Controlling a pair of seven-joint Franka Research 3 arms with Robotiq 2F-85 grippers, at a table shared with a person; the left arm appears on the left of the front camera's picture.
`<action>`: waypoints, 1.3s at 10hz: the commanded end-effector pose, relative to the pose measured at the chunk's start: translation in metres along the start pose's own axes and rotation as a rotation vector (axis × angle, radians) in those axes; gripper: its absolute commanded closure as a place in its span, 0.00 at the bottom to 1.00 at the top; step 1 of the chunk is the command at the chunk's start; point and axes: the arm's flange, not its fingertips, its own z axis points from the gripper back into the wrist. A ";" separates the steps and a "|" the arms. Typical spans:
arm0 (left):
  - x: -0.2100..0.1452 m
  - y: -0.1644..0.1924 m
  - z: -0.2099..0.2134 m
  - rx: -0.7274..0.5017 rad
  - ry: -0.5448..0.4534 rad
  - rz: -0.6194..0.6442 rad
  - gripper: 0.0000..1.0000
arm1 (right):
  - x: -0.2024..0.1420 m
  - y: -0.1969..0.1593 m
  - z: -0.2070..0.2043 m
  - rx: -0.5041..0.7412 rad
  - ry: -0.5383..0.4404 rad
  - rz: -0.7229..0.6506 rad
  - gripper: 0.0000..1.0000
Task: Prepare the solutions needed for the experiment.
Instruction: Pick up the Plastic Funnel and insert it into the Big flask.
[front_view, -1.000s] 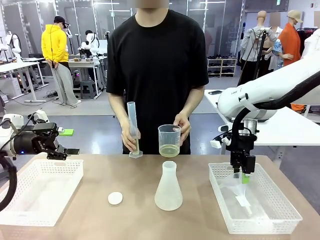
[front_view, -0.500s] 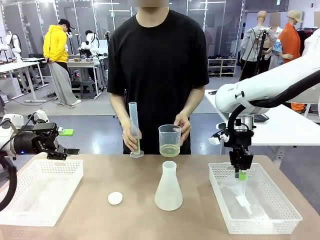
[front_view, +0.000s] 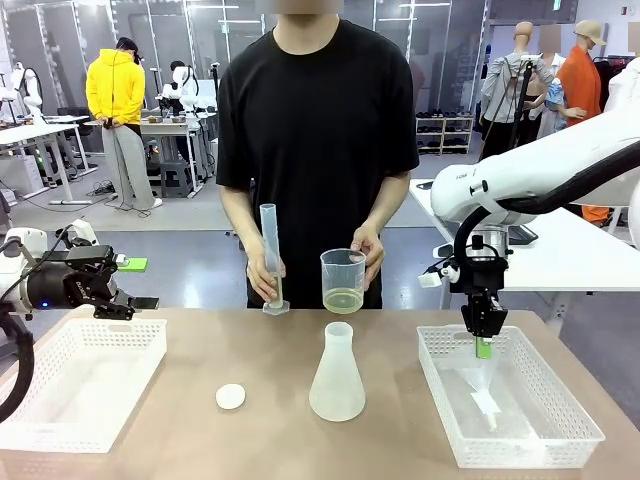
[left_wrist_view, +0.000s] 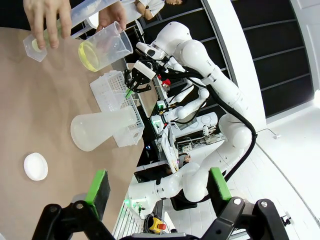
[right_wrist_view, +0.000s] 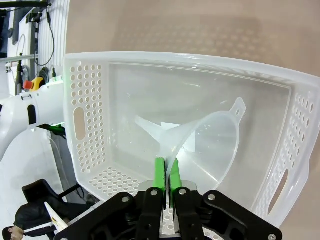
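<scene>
**A:** Where was the solution (front_view: 342, 299)?

**B:** In the beaker (front_view: 343, 268), a shallow yellow-green layer at the bottom. The person (front_view: 315, 130) across the counter (front_view: 200, 350) held the beaker above its far edge with one hand (front_view: 368, 245). The other hand (front_view: 266, 283) held a tall cylinder (front_view: 269, 235) upright just beside it. I could not tell whether the cylinder's base touched the counter.

**A:** And the right gripper (front_view: 484, 345)?

**B:** It pointed down into the right basket (front_view: 560, 415). The jaws were pinched shut on the rim of a clear funnel (right_wrist_view: 212, 142), with the green pads on either side of the thin wall. The funnel lay tilted inside the basket, its spout towards the basket floor.

**A:** The left gripper (left_wrist_view: 159, 184)?

**B:** It was wide open and held nothing. It hung above the far edge of the left basket (front_view: 60, 405), well apart from everything else.

**A:** What stood on the counter between the baskets?

**B:** A frosted flask (front_view: 337, 375) stood upright in the middle, nearer the robot than the beaker. A small white disc (front_view: 231, 396) lay flat on the counter to the left of the flask, apart from it.
</scene>
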 end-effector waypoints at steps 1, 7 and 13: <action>0.000 0.000 0.001 -0.001 -0.004 -0.020 0.00 | 0.001 -0.009 -0.001 0.003 -0.005 -0.002 1.00; 0.000 0.000 0.001 -0.001 -0.004 -0.020 0.00 | 0.026 0.071 0.063 -0.146 0.027 -0.162 1.00; 0.000 0.000 0.001 -0.001 -0.004 -0.020 0.00 | 0.059 0.178 0.106 -0.615 0.096 -0.265 1.00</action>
